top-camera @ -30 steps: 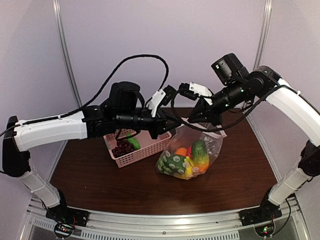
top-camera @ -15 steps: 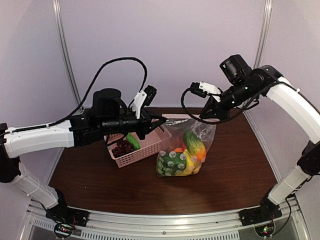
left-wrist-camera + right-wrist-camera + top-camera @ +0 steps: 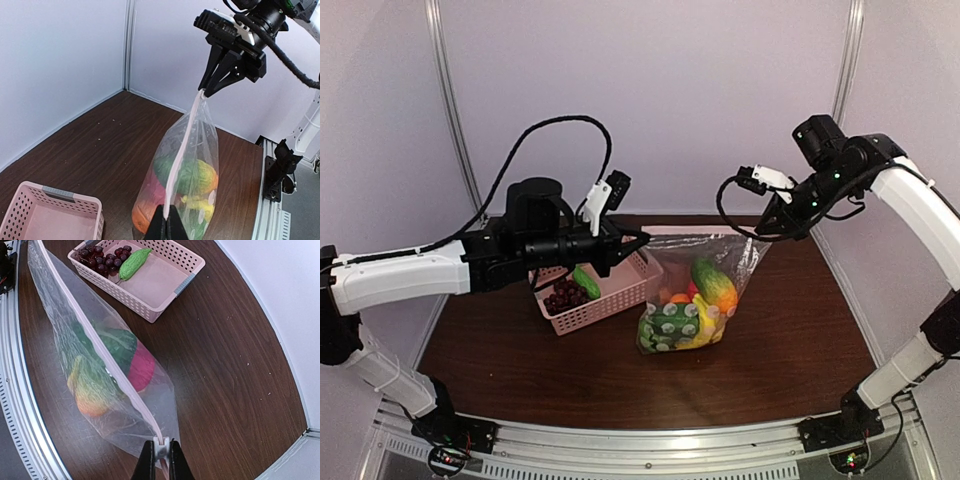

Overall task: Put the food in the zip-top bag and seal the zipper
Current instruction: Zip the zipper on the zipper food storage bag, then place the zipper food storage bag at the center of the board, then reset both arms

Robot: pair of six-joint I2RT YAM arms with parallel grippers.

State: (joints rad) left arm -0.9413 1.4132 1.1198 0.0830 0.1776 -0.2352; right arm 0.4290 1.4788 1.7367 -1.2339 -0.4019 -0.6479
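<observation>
The zip-top bag [image 3: 692,300] hangs upright between both grippers, its bottom on the table, with food [image 3: 712,285] inside: green, orange, yellow and red pieces. The zipper [image 3: 705,237] is stretched taut along the top. My left gripper [image 3: 645,238] is shut on the zipper's left end, as the left wrist view shows [image 3: 166,220]. My right gripper [image 3: 761,232] is shut on the white slider tab [image 3: 161,442] at the right end. Dark grapes [image 3: 563,295] and a green cucumber [image 3: 585,282] lie in the pink basket [image 3: 620,290].
The pink basket stands left of the bag under my left arm and shows in the right wrist view [image 3: 165,292]. Walls close the back and sides. Metal rail [image 3: 650,440] runs along the near edge.
My right gripper has moved right along the zipper with the slider, away from my left gripper. The left arm drew back left, then stayed. The bag's mouth is stretched longer.
</observation>
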